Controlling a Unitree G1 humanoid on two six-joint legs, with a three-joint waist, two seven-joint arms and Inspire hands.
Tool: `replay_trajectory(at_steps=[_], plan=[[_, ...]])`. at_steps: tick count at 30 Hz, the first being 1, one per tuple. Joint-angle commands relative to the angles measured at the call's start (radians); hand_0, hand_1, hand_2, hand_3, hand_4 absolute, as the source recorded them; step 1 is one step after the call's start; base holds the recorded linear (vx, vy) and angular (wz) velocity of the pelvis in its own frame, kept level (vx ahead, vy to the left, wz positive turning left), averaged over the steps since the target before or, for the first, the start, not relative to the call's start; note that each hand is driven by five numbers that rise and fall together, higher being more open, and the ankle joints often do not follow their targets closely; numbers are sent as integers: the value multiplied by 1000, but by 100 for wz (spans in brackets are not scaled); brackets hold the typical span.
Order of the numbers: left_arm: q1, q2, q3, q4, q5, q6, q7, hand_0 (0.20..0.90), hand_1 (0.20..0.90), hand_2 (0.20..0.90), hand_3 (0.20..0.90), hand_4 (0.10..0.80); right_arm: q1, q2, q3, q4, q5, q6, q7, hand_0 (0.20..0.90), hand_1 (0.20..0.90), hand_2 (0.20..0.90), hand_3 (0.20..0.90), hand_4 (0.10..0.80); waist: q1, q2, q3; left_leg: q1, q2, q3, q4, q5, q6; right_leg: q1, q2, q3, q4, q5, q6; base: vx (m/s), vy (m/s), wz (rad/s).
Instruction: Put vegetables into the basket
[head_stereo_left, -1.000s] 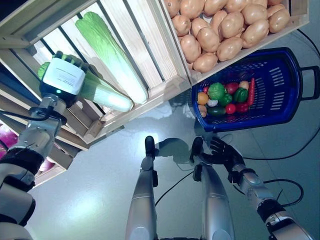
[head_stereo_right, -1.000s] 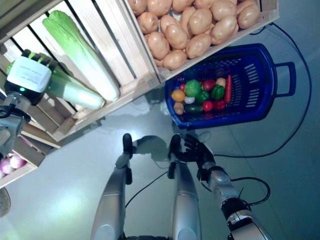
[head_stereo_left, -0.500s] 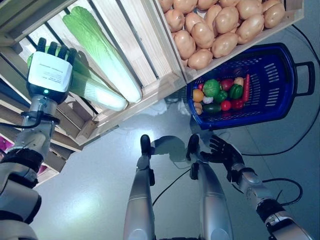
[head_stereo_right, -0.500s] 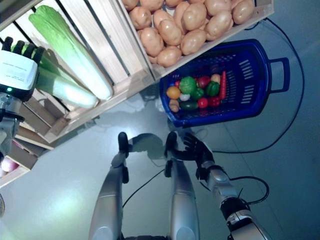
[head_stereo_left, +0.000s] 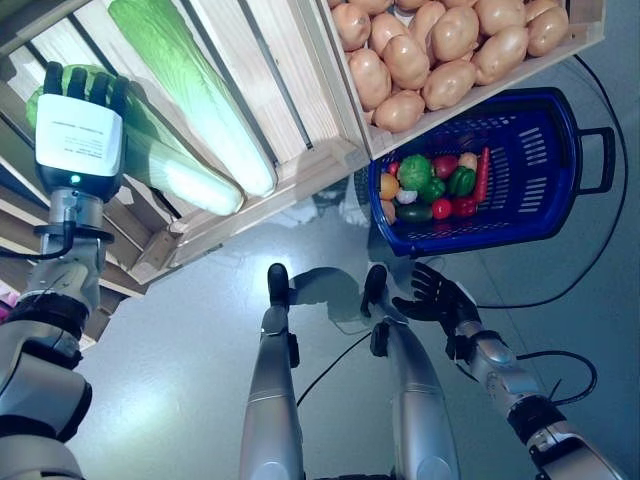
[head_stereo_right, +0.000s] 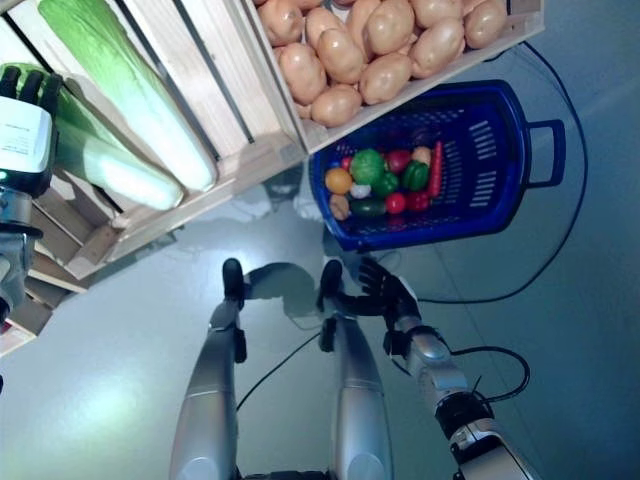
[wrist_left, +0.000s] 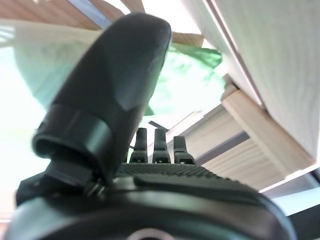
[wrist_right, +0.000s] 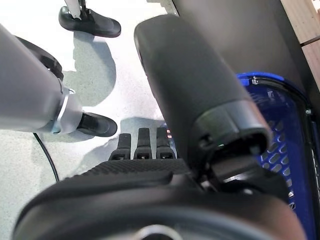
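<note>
Potato crate (head_stereo_left: 470, 45) overhangs the basket (head_stereo_left: 545, 170), perhaps narrowing access.

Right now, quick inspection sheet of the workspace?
Surface: grey floor, glossy.
Job's things: blue basket on floor, holding mixed vegetables; two cabbages in wooden crate.
Clutter: potatoes in neighbouring crate.
Hands: left hand over lower cabbage, fingers visible in front of it; right hand open, empty, low near the basket.
Cables: black one on the floor around the basket's right side.
Surroundings: lower shelf slats.
</note>
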Motion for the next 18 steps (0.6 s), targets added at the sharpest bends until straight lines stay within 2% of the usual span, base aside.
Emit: replay_trajectory(at_steps=[1, 12, 18], plan=[[-139, 21, 77, 13, -29, 37, 65, 300, 300, 300, 300, 400, 53, -43, -7, -77, 12, -63, -34, 900, 900, 900, 900, 800, -15, 19, 1, -70, 12, 15, 81, -15, -11, 64, -15, 11, -7, -31, 32, 0, 0, 0], [-134, 17, 87, 5, -44, 39, 92, 300, 300, 300, 300, 400, 53, -42, -9, -66, 9, -75, -32, 900, 900, 900, 900, 800, -15, 20, 1, -59, 13, 18, 69, -9, -17, 79, -14, 9, -20, -30, 32, 0, 0, 0], [-123, 37, 119, -20, -62, -1, 136, 300, 300, 300, 300, 400, 65, -42, -10, -74, 17, -91, -37, 900, 900, 900, 900, 800, -16, 13, 1, -7, 12, 28, 37, 0, -23, 139, -8, 1, -66, -20, 35, 2, -5, 0]])
